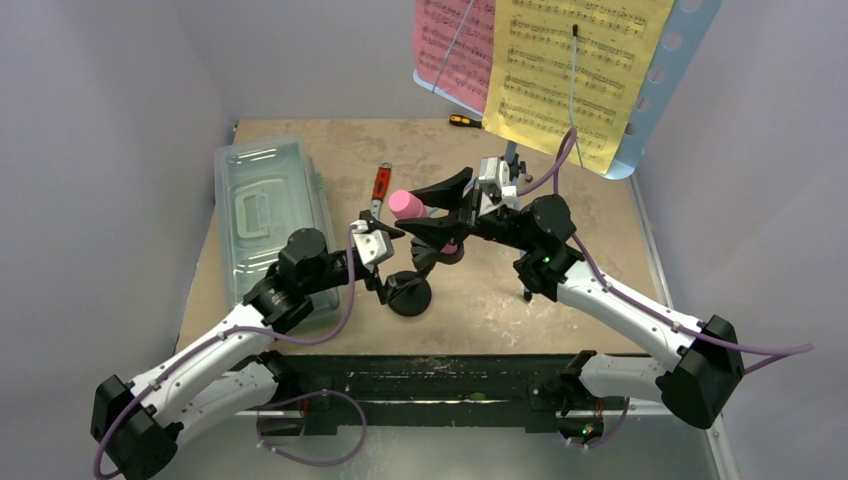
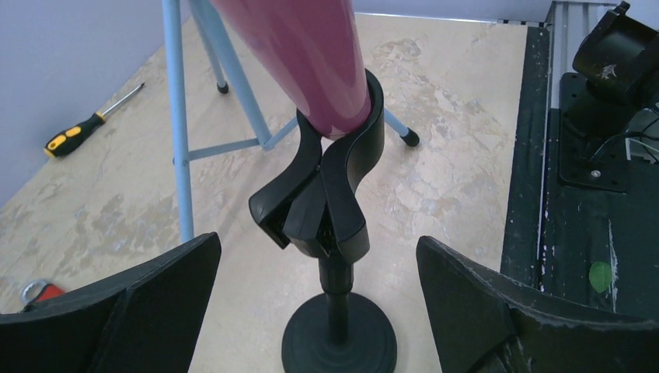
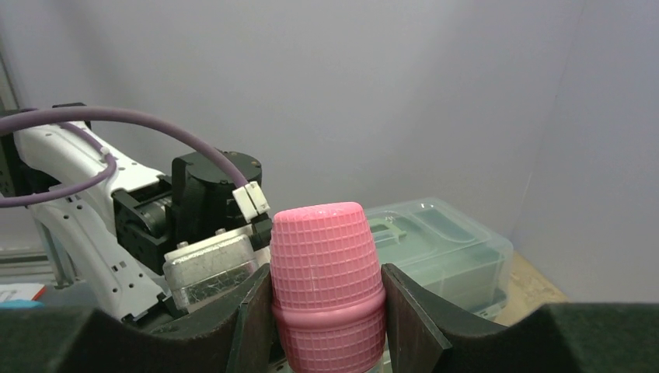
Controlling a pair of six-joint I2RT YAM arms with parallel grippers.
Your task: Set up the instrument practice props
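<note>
The light blue music stand (image 1: 668, 60) is upright at the back right, carrying a pink page (image 1: 455, 45) and a yellow page (image 1: 570, 70). The black mic stand (image 1: 410, 296) rests on its round base mid-table. Its clip (image 2: 334, 179) cradles the lower end of the pink toy microphone (image 2: 311, 54). My right gripper (image 3: 326, 311) is shut on the microphone's ribbed head (image 3: 326, 272), seen from above as right gripper (image 1: 428, 212) and microphone (image 1: 408, 204). My left gripper (image 2: 319, 311) is open, one finger on each side of the stand's post without touching it; from above, left gripper (image 1: 398, 278).
A clear lidded box (image 1: 270, 215) lies along the table's left side. The red-handled wrench (image 1: 381, 185) sits behind the microphone. A yellow-and-black screwdriver (image 1: 465, 121) lies near the back by the blue tripod legs (image 2: 179, 116). Walls close in on the left and right.
</note>
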